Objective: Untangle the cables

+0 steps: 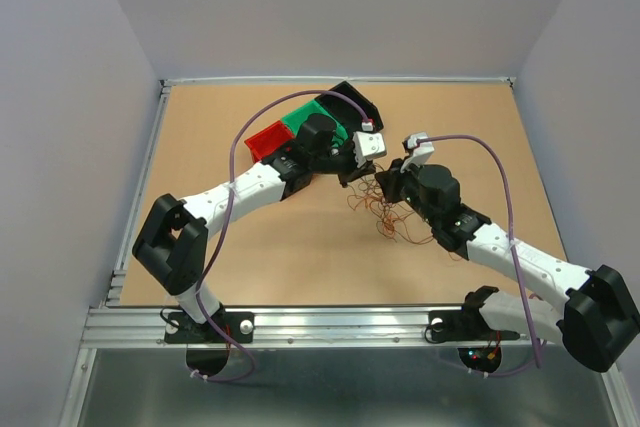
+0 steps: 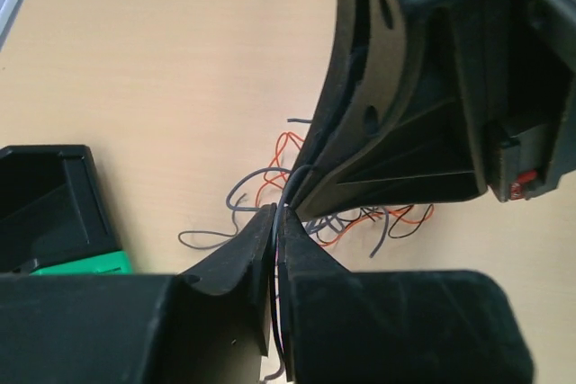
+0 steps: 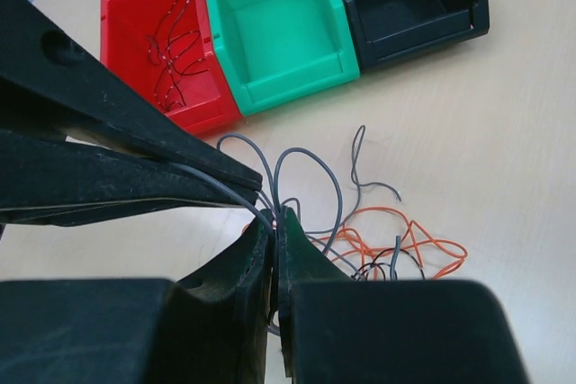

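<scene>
two tools meet tip to tip over the tangle of cables (image 1: 386, 215), which lies on the table (image 1: 250, 257) abt midway betw. near & far edges, a bit twd the right edge. left tool (image 2: 277, 218): fingers pressed together, pinching a thin grey strand (image 2: 290, 188) that arcs up out of the tips. right tool (image 3: 274, 222): fingers likewise pressed together w/ a grey strand clamped betw. them. in the right wrist view that strand runs from the left tool's tip straight into the right tool's pinch, but can't tell for sure if both hold the same one. rest of the tangle sits on the table just under & beside the tips: orange loops, grey curls and a few black bits, all crossing each other, w/ some grey ends sticking out twd the far edge. three bins stand in a row near the far edge, left of centre, touching side by side: red bin (image 3: 135, 20), green bin (image 3: 279, 69), black bin (image 3: 423, 29). red bin has several thin dark cables lying inside. black bin's inside is too dark to tell.
</scene>
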Controlling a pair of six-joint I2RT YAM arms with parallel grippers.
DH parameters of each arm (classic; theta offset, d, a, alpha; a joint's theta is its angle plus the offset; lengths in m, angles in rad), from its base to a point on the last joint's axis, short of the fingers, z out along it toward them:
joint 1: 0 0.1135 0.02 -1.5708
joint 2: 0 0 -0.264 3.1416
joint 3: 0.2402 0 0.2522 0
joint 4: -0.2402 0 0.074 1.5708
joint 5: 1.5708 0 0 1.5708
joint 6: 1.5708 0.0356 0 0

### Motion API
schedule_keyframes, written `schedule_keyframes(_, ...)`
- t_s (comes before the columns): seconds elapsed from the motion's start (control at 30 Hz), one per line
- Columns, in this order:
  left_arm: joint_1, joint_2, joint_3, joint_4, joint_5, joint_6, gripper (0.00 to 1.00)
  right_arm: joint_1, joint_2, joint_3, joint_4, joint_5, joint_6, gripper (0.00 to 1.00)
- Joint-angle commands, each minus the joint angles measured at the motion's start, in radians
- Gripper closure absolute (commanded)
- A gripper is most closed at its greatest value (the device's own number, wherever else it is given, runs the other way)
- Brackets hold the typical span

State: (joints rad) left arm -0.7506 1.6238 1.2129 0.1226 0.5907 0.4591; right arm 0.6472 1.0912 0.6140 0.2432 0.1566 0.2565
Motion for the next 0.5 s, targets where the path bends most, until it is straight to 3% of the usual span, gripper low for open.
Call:
schedule_keyframes(0.0,0.0,-0.028,0.045,0.031,-0.049,-0.017,0.84,-0.006,-0.002,0.055,0.056,0.011,-0.02,1.0)
schedule_keyframes(0.1,0.002,-0.048,0.033,0.038,-0.061,-0.02,0.8,-0.004,0.007,0.059,0.044,0.018,-0.023,1.0)
schedule_keyframes(0.17,0.002,-0.064,0.027,0.048,-0.062,-0.023,0.72,-0.004,0.009,0.062,0.042,0.014,-0.023,0.99)
schedule_keyframes(0.47,0.004,-0.071,0.019,0.06,-0.078,-0.028,0.81,-0.004,0.012,0.063,0.042,0.004,-0.023,0.99)
